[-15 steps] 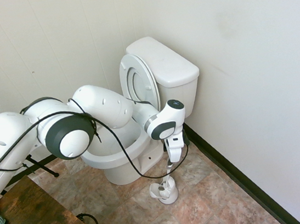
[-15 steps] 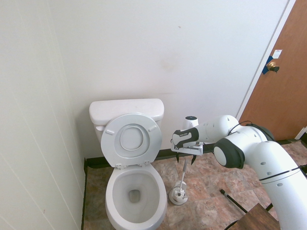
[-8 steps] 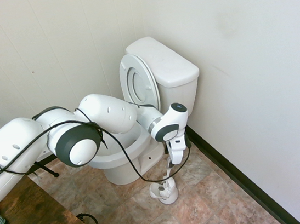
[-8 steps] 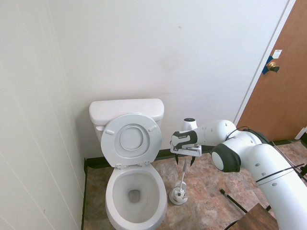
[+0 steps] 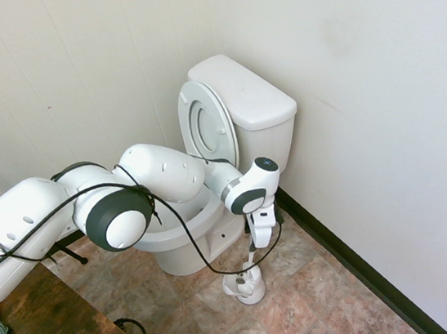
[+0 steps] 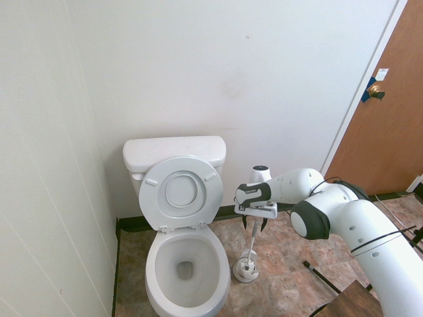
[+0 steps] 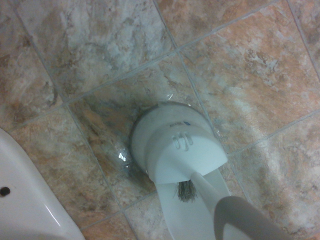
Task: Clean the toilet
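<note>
The pincer [image 6: 254,224] hovers with its fingers apart, one on each side of the toilet brush's handle [image 6: 254,230]. The brush stands in its white holder [image 6: 245,269] on the floor, beside the toilet [image 6: 187,264].

The claw [image 6: 254,226] has sunk slightly — its fingers [image 6: 264,224] now nearer together, either side of the brush handle [image 6: 254,232] — and the arm's elbow [image 6: 309,220] sits lower.

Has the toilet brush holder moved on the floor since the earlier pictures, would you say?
No, the brush holder stands in the same spot on the floor, just beside the toilet bowl.
</note>
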You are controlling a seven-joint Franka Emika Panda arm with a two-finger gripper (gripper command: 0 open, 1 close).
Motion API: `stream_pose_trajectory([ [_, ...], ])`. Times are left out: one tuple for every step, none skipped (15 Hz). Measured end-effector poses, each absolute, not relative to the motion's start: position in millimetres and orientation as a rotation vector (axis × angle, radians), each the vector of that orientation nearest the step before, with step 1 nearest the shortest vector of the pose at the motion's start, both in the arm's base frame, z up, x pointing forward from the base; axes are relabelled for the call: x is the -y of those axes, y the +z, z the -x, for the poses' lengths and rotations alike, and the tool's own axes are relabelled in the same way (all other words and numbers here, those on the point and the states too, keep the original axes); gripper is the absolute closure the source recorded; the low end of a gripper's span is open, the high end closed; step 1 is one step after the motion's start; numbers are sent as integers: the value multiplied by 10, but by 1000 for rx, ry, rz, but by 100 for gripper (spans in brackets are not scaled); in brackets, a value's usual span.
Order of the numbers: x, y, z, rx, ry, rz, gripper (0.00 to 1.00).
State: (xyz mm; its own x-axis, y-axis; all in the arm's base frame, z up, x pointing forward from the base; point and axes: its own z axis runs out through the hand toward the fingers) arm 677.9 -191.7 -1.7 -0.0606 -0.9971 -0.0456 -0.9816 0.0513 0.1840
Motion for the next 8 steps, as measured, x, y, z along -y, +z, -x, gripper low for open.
stream_pose_trajectory([
  [1920,-16,-6780,2209,-253,-2086,100],
  [1920,-19,-6779,2210,-254,-2085,100],
  [1919,-26,-6775,2211,-256,-2084,100],
  [1918,-34,-6772,2211,-257,-2083,100],
  [1918,-40,-6770,2211,-258,-2083,100],
  [1917,-50,-6766,2210,-260,-2083,100],
  [1916,-69,-6757,2209,-263,-2081,100],
  [1917,-87,-6748,2208,-266,-2080,100],
])
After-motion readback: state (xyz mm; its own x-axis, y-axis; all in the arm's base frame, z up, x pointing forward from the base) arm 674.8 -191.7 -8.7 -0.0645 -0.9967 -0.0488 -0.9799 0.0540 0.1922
